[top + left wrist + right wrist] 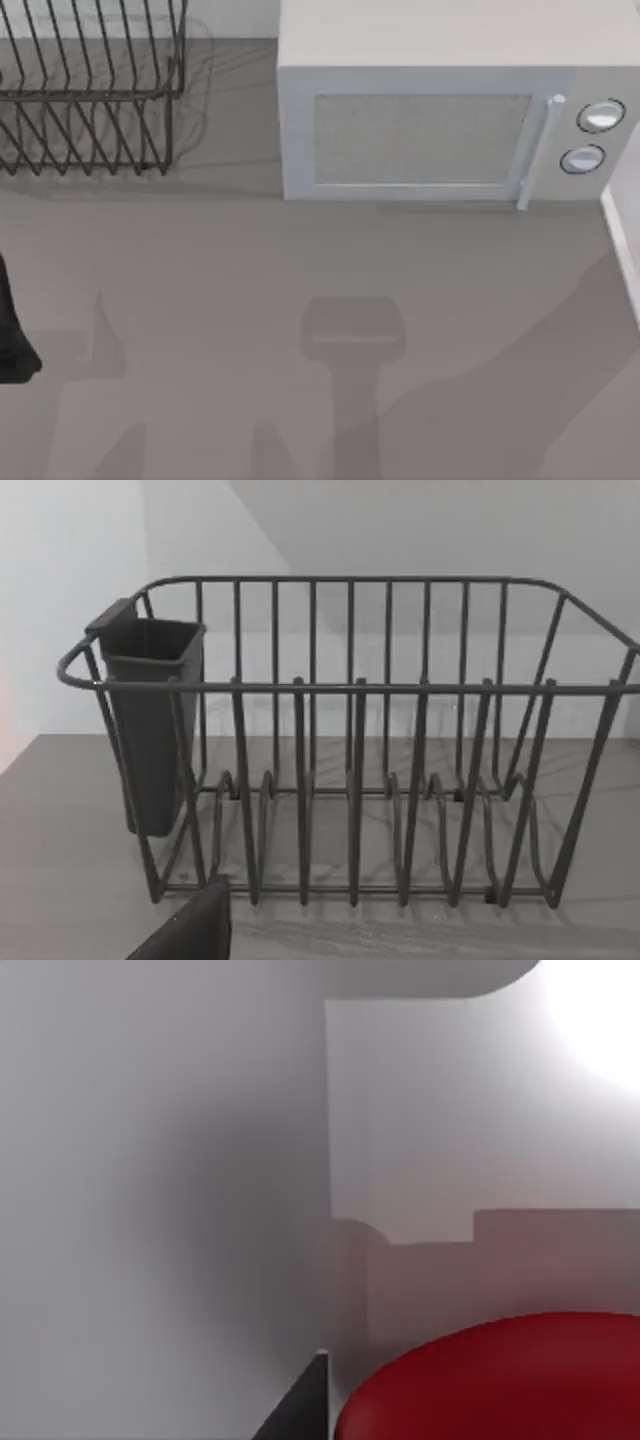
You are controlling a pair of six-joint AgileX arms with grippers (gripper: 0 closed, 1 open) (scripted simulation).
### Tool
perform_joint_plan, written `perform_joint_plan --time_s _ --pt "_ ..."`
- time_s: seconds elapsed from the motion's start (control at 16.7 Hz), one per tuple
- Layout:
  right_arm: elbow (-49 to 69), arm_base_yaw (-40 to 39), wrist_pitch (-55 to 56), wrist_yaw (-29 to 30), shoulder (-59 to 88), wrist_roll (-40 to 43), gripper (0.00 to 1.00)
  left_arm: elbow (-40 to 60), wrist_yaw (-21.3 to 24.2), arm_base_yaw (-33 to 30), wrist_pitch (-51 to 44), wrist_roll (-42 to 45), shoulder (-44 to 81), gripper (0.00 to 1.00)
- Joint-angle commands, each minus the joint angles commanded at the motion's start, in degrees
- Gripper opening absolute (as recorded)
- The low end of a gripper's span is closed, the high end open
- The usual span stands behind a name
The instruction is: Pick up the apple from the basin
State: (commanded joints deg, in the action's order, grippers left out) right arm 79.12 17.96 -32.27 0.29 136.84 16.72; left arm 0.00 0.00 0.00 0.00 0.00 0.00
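My right wrist camera sits right over the glossy red round apple (500,1385), inside pale basin walls (200,1210). My left arm (15,330) waits at nine o'clock by the dark wire dish rack (90,90).

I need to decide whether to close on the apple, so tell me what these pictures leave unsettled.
- Apple: the right wrist view cuts it off at the edge, very close, so its full outline is hidden.
- Right gripper: one dark finger corner shows beside the apple; open or shut cannot be told.
- Left gripper: a dark finger shows before the dish rack; its state is unclear.
- Basin: the top view shows its rim, cut off at the right edge.
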Motion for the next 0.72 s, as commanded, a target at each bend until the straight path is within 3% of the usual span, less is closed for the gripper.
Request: perform_joint_plan --time_s 0.42,0.72 --pt "3.0 -0.1 -4.1 -0.9 -4.3 -0.4 0.00 0.0 0.0 0.0 0.0 0.0 0.0 1.00" --pt "14.6 0.2 -19.5 -0.9 -7.3 -0.1 0.00 0.0 0.0 0.0 0.0 0.0 0.0 1.00"
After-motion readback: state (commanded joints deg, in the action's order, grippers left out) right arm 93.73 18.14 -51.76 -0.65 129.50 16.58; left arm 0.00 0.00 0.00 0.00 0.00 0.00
